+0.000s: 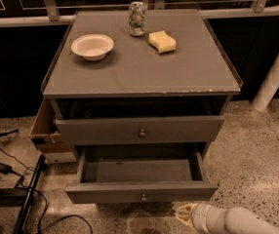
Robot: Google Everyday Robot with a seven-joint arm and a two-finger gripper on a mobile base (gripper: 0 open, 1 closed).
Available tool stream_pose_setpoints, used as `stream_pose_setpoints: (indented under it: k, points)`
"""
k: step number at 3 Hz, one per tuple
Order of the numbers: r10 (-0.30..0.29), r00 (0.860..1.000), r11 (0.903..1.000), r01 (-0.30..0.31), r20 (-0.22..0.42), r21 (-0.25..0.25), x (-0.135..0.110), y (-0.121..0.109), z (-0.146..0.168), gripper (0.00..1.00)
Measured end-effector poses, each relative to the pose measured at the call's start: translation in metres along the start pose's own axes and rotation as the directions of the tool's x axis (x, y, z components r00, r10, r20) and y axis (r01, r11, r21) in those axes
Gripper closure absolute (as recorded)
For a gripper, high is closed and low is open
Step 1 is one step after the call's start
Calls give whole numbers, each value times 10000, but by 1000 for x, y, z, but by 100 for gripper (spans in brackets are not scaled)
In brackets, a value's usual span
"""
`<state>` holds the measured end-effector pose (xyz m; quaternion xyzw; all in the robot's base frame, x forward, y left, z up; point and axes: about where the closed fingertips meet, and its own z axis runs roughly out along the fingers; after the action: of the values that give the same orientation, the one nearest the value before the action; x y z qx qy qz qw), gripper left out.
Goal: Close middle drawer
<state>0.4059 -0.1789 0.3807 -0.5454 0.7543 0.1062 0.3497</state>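
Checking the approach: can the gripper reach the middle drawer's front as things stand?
Probably yes. The gripper is low, just below and right of the pulled-out middle drawer front, and nothing visible stands between them.

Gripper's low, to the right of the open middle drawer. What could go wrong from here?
1. The gripper sits below the middle drawer front and right of its knob; a push from there may land off-centre and skew the drawer.
2. The top drawer is also ajar just above, so a rising arm might hit it.
3. A hard shove could topple the can on top.
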Motion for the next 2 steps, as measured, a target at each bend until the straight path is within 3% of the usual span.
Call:
stream_pose_setpoints:
  k: [1, 2]
  points:
    - [-87, 9999, 9999, 87, 84, 80, 2, 0, 4, 100]
    - [-531, 9979, 9955, 499, 383, 801, 2, -11, 14, 100]
